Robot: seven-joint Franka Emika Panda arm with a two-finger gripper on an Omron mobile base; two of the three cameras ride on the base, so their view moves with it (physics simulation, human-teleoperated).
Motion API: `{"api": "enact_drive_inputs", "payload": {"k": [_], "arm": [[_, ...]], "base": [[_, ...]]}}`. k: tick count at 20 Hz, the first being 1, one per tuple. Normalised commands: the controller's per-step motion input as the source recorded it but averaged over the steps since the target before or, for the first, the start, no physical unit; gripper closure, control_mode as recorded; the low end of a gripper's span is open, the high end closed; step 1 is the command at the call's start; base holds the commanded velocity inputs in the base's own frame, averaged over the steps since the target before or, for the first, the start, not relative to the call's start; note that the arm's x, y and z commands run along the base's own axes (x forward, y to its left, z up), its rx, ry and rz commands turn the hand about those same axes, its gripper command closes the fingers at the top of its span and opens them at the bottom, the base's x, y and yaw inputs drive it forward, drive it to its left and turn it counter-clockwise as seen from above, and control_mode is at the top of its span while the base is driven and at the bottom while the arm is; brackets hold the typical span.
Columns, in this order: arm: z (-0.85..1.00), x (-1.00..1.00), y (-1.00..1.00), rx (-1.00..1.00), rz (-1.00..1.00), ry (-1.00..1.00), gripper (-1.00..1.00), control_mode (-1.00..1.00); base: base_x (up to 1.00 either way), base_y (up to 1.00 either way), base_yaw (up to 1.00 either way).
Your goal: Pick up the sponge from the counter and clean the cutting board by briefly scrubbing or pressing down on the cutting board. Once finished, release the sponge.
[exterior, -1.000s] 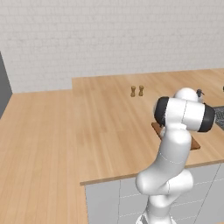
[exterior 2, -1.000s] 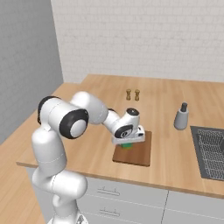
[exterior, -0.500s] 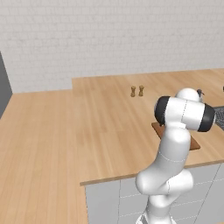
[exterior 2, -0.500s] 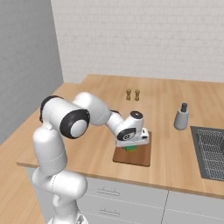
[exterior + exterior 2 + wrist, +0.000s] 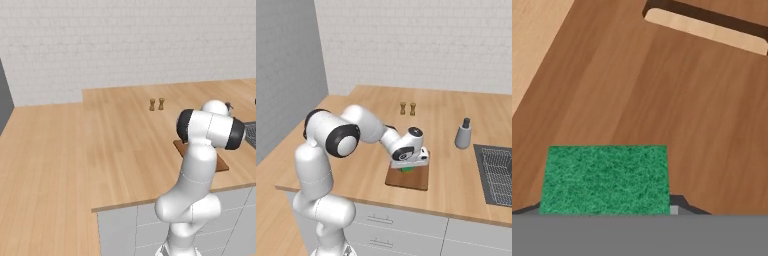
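Note:
The green sponge [image 5: 605, 179] lies flat against the dark reddish-brown cutting board [image 5: 662, 95], with my gripper [image 5: 605, 209] shut on it from both sides. A slot-shaped handle hole [image 5: 707, 29] shows at the board's far end. In the right base view the gripper [image 5: 408, 166] points down onto the cutting board [image 5: 415, 180] near the counter's front edge, and a bit of the sponge [image 5: 406, 169] peeks out under the hand. In the left base view my own arm hides the hand, and just the corners of the cutting board [image 5: 223, 164] show on the light-wood counter [image 5: 120, 145].
Two small wooden shakers [image 5: 407, 108] stand further back on the counter. A grey bottle [image 5: 463, 134] stands to the right of the board, beside a sink basin [image 5: 497, 172]. A white brick wall [image 5: 421, 45] closes off the back.
The hand has slid a little to the right and nearer over the board, taking the sponge along. The fingers have closed slightly tighter on it.

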Motion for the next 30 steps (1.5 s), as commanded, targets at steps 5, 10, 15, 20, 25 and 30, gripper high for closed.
{"api": "enact_drive_inputs", "payload": {"k": [5, 10, 15, 20, 25, 30], "arm": [[-0.28, -0.48, -0.90, 0.00, 0.00, -0.03, 1.00, -1.00], [-0.49, -0.65, -0.87, 0.00, 0.00, -0.01, 1.00, -1.00], [-0.64, -0.88, -0.77, 0.00, 0.00, 0.00, 1.00, -1.00], [-0.64, -1.00, -0.44, 0.00, -0.01, 0.00, 1.00, -1.00], [-0.98, -1.00, -0.03, 0.00, -0.01, 0.12, 1.00, -1.00], [-0.82, -1.00, 0.01, 0.00, 0.00, 0.09, 1.00, -1.00]], "base": [[0.00, 0.00, 0.00], [0.00, 0.00, 0.00], [0.00, 0.00, 0.00], [0.00, 0.00, 0.00], [0.00, 0.00, 0.00], [0.00, 0.00, 0.00]]}}
